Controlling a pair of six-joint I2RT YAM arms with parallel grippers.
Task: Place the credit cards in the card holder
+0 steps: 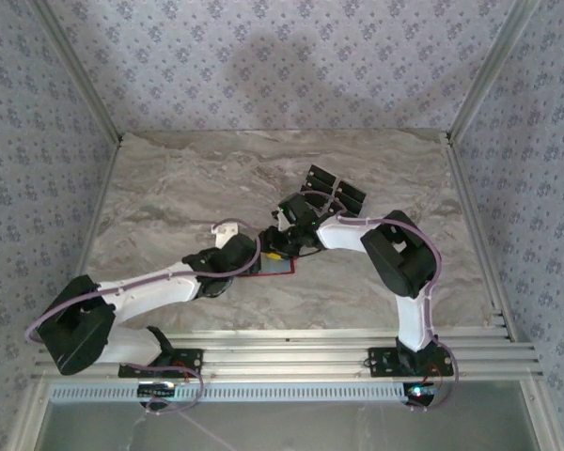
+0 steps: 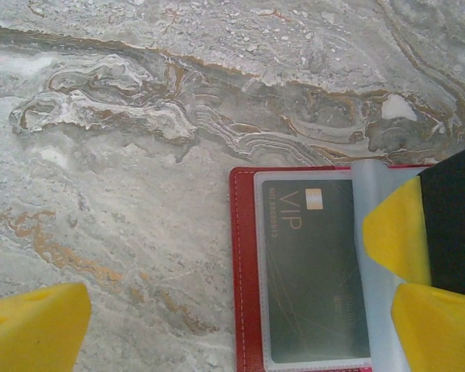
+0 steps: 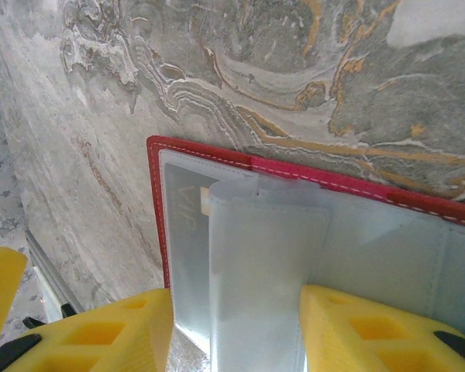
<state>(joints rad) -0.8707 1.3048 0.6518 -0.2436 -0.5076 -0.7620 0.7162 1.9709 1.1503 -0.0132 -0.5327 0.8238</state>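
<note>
The small red leather-like folding card holder (image 2: pixel 244 256) lies open and flat on the grey marble-patterned tabletop (image 1: pixel 169 188). It is about midway between the left and right edges and nearer the near edge than the far one. Spread this way, its pockets face up where the arms can reach them. One dark grey-green VIP card (image 2: pixel 314 271) already sits inside a clear pocket on the holder's left side.

The right pincer (image 3: pixel 236 298) reaches down over the holder, about half closed, with a translucent plastic sleeve leaf (image 3: pixel 267 232) standing between its yellow fingers (image 3: pixel 356 325). Its fingers stand apart around that leaf, not pinching it. I'd judge this is to expose the next pocket for a card.

The left pincer (image 2: pixel 236 329) hovers over the holder's left edge, its jaws spread as wide as they go and nothing in them. From there it seems placed to steady the holder while the other arm works the leaf.

The loose credit cards (image 1: pixel 334 186), small flat black rectangles, lie fanned together toward the far edge, a little right of centre, apart from the holder and beyond the right pincer. Neither pincer has one, so fetching them is not yet done.
</note>
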